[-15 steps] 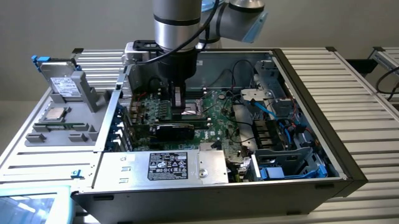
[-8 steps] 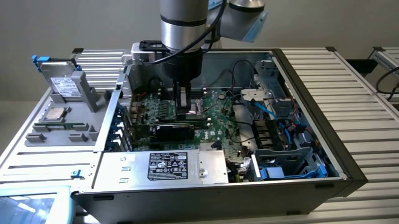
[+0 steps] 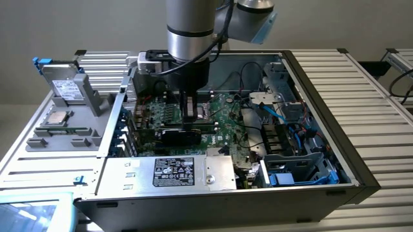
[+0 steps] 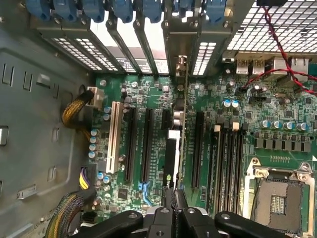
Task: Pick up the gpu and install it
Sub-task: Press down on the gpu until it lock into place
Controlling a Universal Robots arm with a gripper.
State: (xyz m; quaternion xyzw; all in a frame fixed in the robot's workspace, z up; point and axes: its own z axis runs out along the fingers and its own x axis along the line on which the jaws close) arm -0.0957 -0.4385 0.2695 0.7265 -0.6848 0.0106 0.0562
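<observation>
gripper: closed on top edge of gpu
gpu: upright, edge-on, standing in a slot on motherboard
location: inside open computer case

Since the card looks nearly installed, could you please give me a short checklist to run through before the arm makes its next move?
1. Gripper shut on the gpu, the flat green card with a black cooler: ok.
2. The gpu stands on edge over the large green motherboard, in line with the long black expansion slots: ok.
3. Card's metal bracket end meets the rear slot openings of the grey computer case: ok.
4. Card edge fully seated in its slot: cannot tell.
5. Red and black cable lies away from the card: ok.
6. Blue slot latches closed: cannot tell.
</observation>
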